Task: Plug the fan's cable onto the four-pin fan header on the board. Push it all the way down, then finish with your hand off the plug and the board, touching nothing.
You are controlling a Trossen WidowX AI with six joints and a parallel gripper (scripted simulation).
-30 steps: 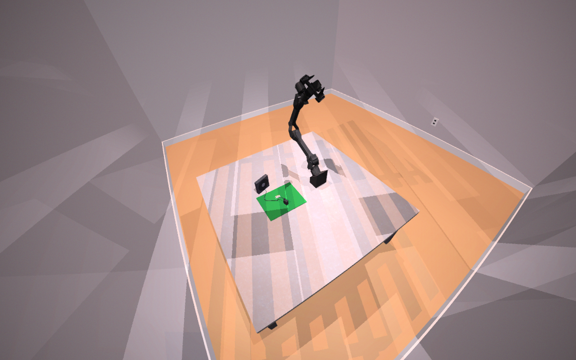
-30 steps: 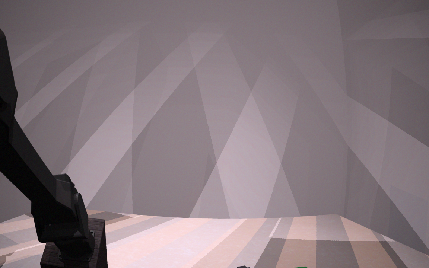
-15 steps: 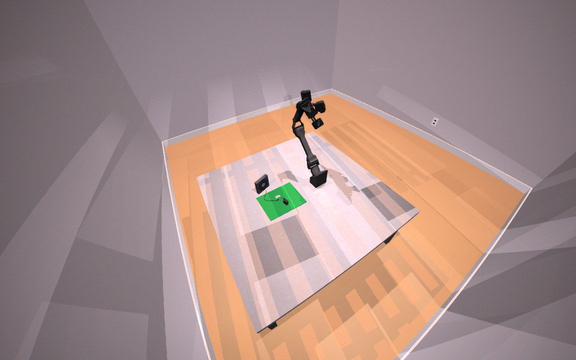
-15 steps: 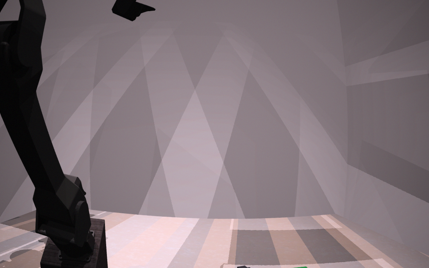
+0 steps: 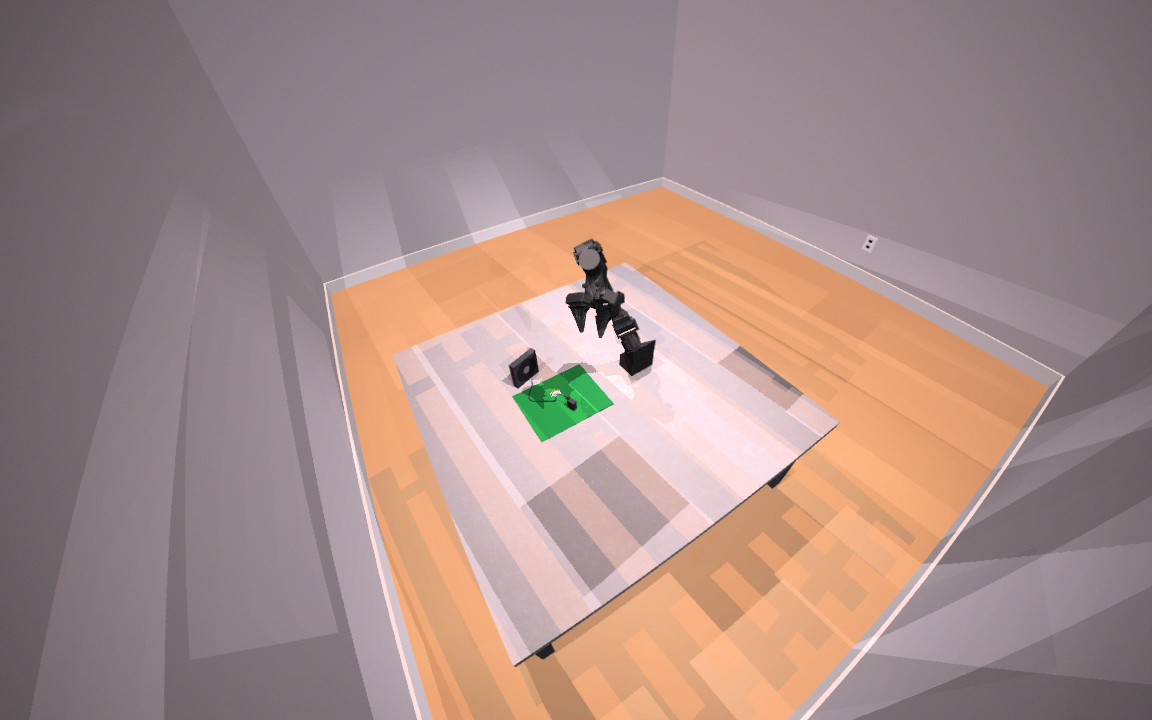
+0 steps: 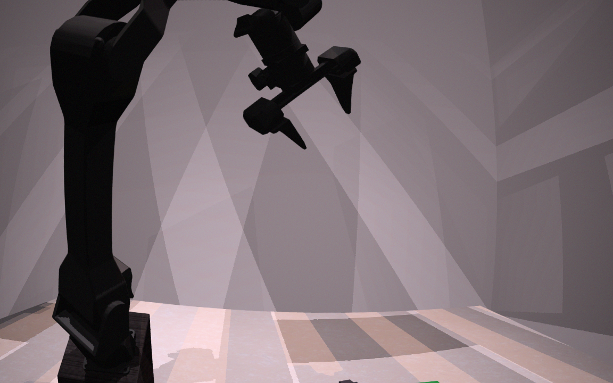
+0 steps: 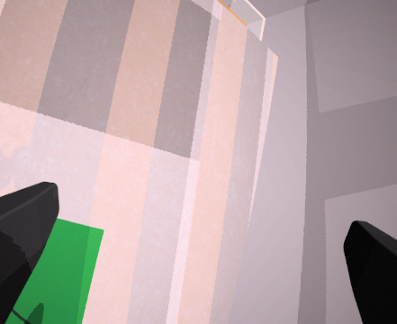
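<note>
The green board (image 5: 544, 431) (image 7: 69, 265) lies on the table. The black fan (image 5: 523, 368) stands at its far left edge. A thin dark cable (image 5: 542, 400) (image 7: 21, 317) runs from the fan across the board. A small white part (image 5: 555, 394) and a small black block (image 5: 571, 403) are on the board near the cable's end. They are too small to tell plug from header, or whether the plug is seated. My gripper (image 5: 591, 334) (image 6: 326, 131) (image 7: 205, 218) is open and empty, high above the table, touching nothing. In the wrist view its left finger hides part of the board.
The arm's dark base block (image 5: 637, 358) (image 6: 144, 352) stands on the table to the right of the board in the top view. The table (image 5: 696, 438) carries striped shadows. A wall outlet (image 5: 869, 243) is on the far right wall.
</note>
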